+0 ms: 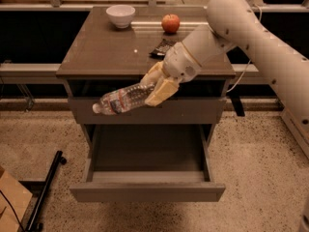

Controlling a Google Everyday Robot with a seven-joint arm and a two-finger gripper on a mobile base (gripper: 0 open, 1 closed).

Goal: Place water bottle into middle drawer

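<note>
My gripper [153, 87] is shut on the water bottle [121, 100], a clear crinkled plastic bottle with a pale label band. It holds the bottle tilted, cap pointing left and down, in the air in front of the cabinet's closed upper drawer front. The bottle hangs above the back of the middle drawer [147, 191], which is pulled open below and shows a dark empty tray. The white arm reaches in from the upper right.
On the cabinet top [101, 52] stand a white bowl [120, 15] at the back left, a red apple [170, 22] at the back, and a flat black snack packet [162, 46] near the arm. A black pole [44, 192] lies on the floor at the left.
</note>
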